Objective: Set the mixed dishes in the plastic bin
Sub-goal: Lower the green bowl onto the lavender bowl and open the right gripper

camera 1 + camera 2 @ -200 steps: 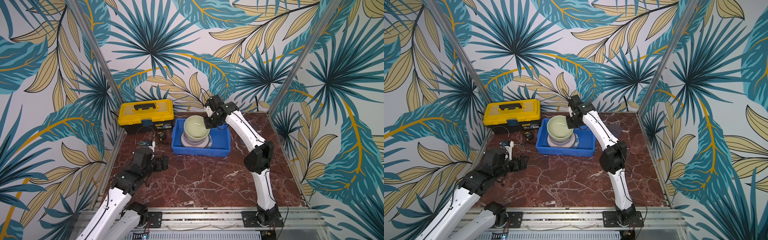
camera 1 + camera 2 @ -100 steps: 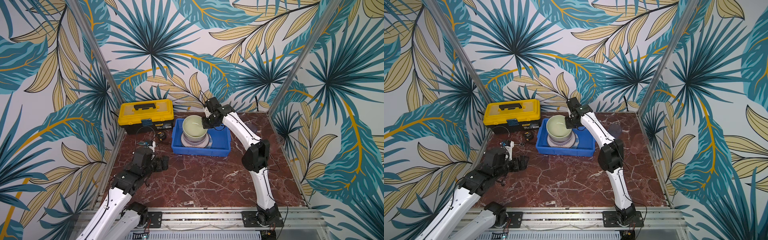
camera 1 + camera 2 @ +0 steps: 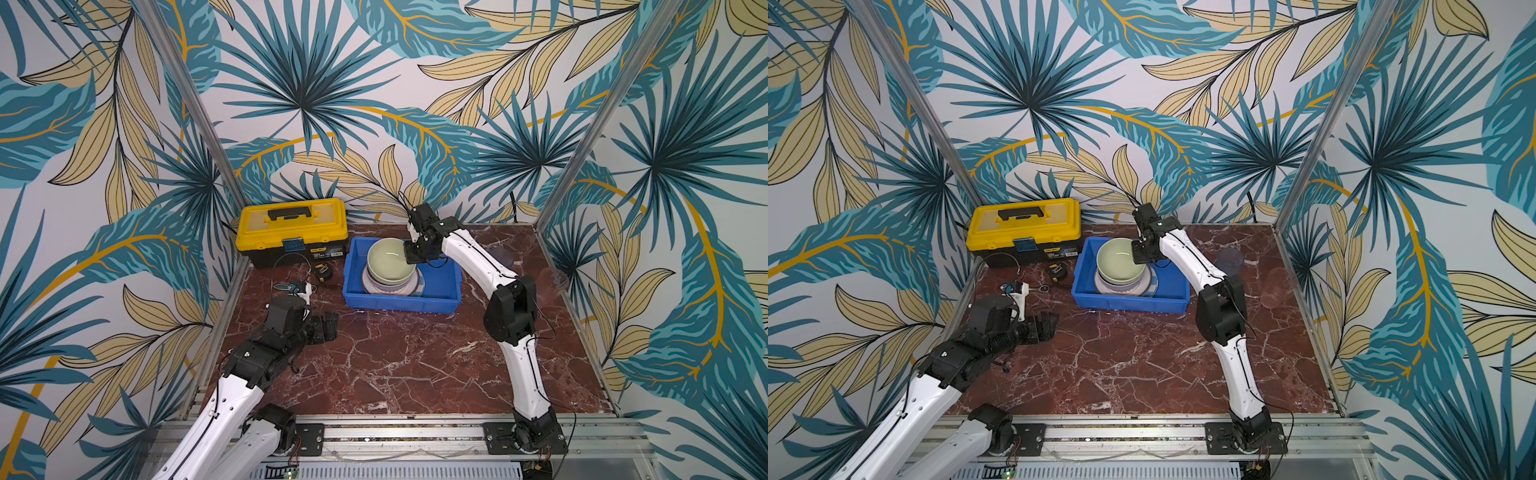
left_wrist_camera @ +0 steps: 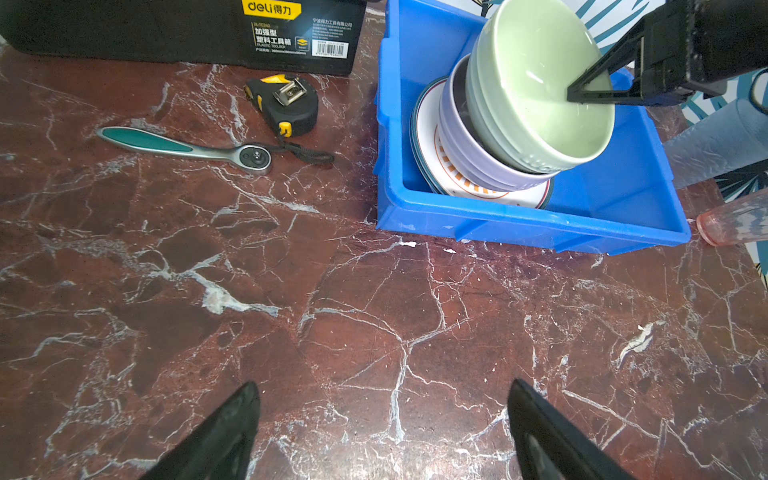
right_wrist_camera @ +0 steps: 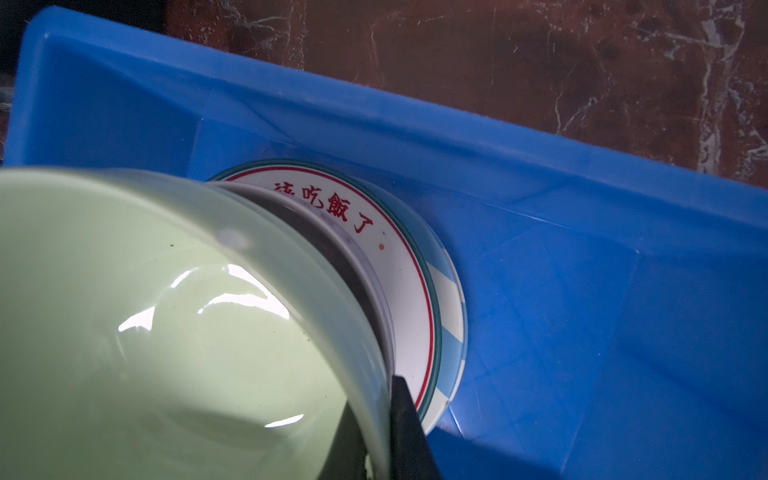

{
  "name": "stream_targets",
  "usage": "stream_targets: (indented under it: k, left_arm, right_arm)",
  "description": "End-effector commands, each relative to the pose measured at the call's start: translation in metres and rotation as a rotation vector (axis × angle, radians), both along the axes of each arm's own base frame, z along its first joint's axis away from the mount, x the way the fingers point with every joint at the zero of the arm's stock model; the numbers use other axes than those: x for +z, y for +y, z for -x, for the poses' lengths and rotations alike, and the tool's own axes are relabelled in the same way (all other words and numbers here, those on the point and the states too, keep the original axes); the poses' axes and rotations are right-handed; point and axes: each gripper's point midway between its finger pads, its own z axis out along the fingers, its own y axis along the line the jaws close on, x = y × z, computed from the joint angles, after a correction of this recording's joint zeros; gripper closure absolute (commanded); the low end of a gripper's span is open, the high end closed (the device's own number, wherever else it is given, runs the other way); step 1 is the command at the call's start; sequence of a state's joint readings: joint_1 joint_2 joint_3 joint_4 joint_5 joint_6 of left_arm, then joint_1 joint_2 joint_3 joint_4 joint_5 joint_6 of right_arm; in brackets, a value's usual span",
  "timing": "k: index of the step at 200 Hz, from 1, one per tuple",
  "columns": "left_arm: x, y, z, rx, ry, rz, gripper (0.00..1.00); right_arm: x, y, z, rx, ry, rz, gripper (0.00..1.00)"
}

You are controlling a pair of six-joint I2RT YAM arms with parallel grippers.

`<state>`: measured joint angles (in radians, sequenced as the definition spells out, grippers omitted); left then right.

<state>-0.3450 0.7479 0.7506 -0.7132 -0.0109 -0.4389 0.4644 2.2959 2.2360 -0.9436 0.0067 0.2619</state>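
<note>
Bin [image 3: 399,301], blue plastic, frame centre, holds stacked plates [image 4: 424,133], lavender bowl [image 4: 469,162] and, apparently nested in it, pale green bowl [image 3: 388,262], rim pinched by right gripper [image 3: 411,254]. Lower left, left gripper [image 4: 382,384] hovers, jaws spread.

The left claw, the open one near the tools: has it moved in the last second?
No. The left gripper keeps the same gap to the plastic bin's near left corner, jaws wide open.

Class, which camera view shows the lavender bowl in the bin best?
The left wrist view: the lavender bowl shows its whole near side, beneath the green bowl. Both top views show only a thin edge below the green bowl; the right wrist view shows just a sliver of rim.
</note>
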Motion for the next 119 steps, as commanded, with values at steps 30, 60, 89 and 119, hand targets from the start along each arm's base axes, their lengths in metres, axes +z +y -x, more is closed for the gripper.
stream_targets:
  k: [30,60,89,119]
  left_arm:
    - [0.002,0.000,-0.002,0.005,-0.017,0.013,0.07]
    - [0.003,-0.001,-0.002,0.003,-0.018,0.013,0.07]
    - [0.003,-0.001,-0.002,0.003,-0.018,0.013,0.07]
    - [0.003,0.000,-0.002,0.004,-0.018,0.012,0.07]
  right_arm:
    - [0.011,0.008,-0.012,-0.016,-0.057,-0.054,1.00]
    - [0.003,0.008,-0.011,-0.020,-0.041,-0.052,1.00]
    - [-0.001,0.008,-0.010,-0.023,-0.032,-0.052,1.00]
    - [0.001,0.008,-0.009,-0.023,-0.031,-0.055,0.94]
